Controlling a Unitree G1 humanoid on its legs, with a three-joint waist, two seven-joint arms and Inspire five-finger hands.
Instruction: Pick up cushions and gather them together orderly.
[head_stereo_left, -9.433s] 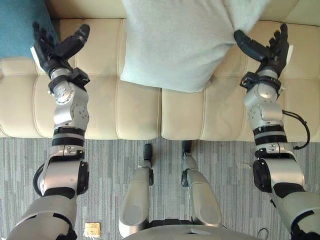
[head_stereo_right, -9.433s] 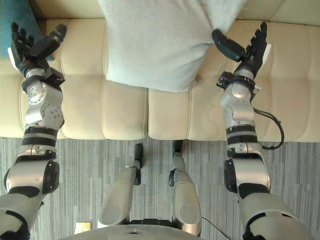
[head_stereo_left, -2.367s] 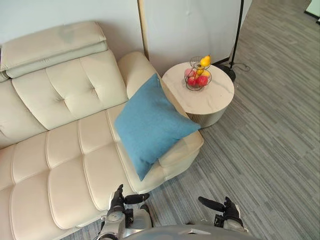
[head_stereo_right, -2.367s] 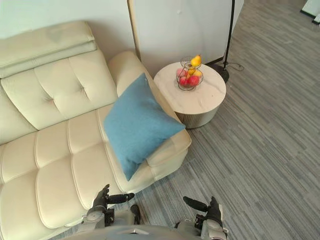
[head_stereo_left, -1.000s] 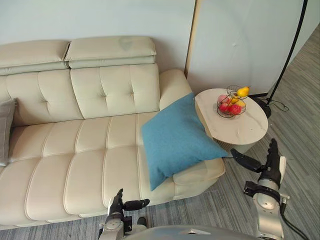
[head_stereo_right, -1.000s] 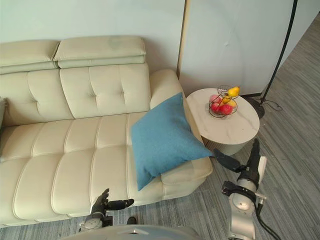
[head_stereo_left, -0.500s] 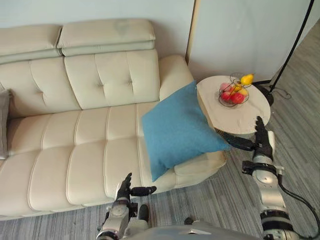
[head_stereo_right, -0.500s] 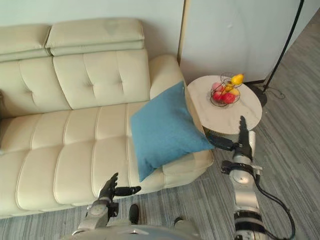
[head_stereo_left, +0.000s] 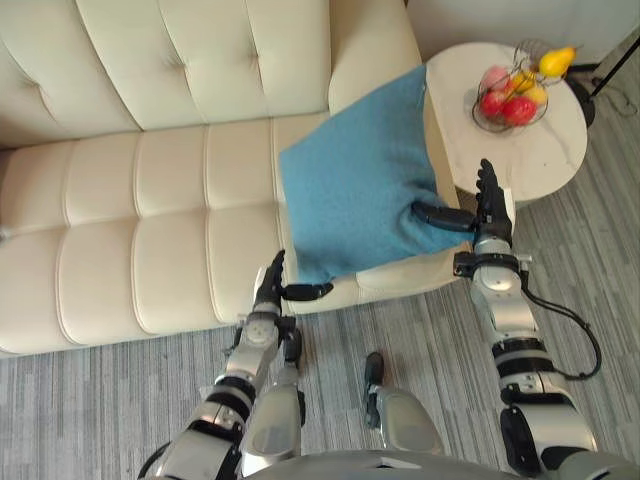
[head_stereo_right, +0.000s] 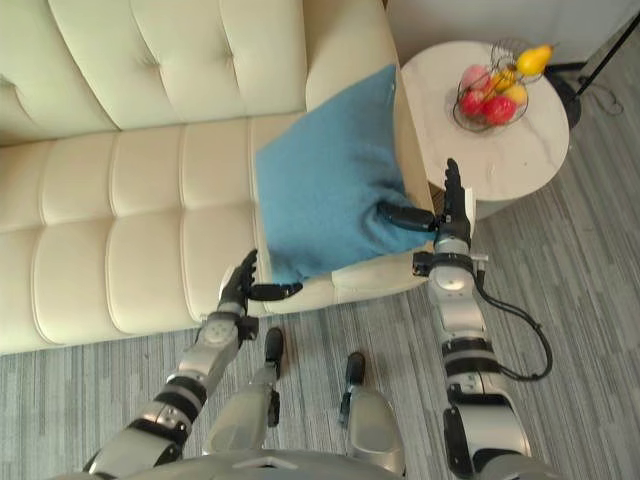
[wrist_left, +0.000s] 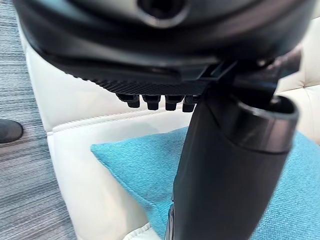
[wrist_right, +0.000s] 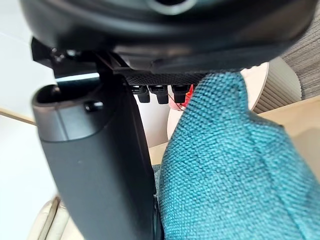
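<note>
Nearest is the grey striped floor (head_stereo_left: 90, 410) in front of the sofa; above it the left hand (head_stereo_left: 269, 294) is raised at the sofa's front edge, fingers straight and pointing up, thumb stretched sideways, so it is open and holds nothing; its thumb lies just under the near corner of the blue cushion (head_stereo_left: 355, 190), and whether it touches the cloth cannot be told; the left wrist view shows that same blue corner (wrist_left: 145, 170) past the thumb, lying over the cream front edge of the seat; the cream sofa (head_stereo_left: 140, 210) runs across the view, with quilted seat panels and a tufted back behind them; the blue cushion lies tilted at the seat's right end, its near corner reaching the front edge, its far corner up against the armrest; at the cushion's right corner is the right hand (head_stereo_left: 491, 218), also open, fingers straight and upright, thumb reaching sideways against the blue cloth, nothing gripped; the right wrist view has the cushion's corner (wrist_right: 220, 165) close beside the thumb; just beyond that hand stands a round pale side table (head_stereo_left: 530, 160), near the armrest; on it sits a wire basket of fruit (head_stereo_left: 512, 95), red and yellow.
</note>
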